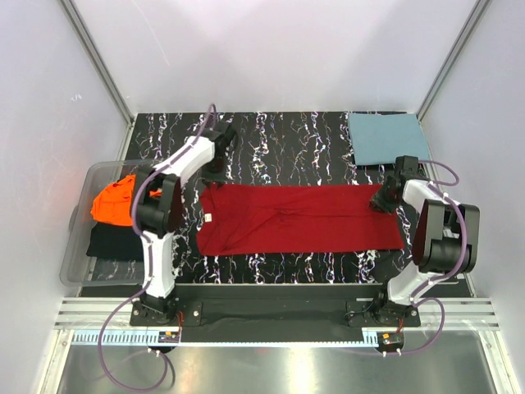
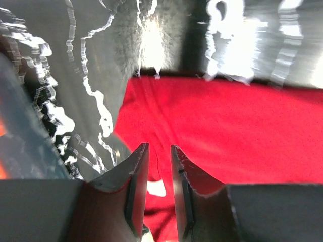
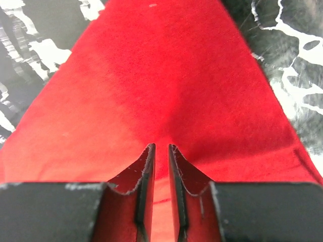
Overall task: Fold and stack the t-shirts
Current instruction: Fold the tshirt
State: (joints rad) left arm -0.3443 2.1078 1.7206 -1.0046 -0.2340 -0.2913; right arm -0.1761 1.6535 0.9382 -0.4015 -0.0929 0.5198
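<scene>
A clear plastic bin (image 1: 78, 263) sits against the left edge of the black marbled mat (image 1: 271, 139). It holds the orange t-shirt (image 1: 115, 203), bunched on top of something dark. The teal t-shirt (image 1: 385, 138) lies folded flat at the mat's far right corner.

Nothing covers the red t-shirt (image 1: 295, 217) except the two arms leaning over its ends. It lies across the middle of the mat as a long, fairly smooth band, with a white label (image 1: 208, 217) near its left end. Its long axis runs from the mat's left side to its right.

The right gripper (image 3: 161, 146) is pinched nearly closed on the cloth's right end, and the cloth creases into it. The left gripper (image 2: 159, 147) has its jaws only a slit apart over the far left corner. I cannot tell whether it grips.
</scene>
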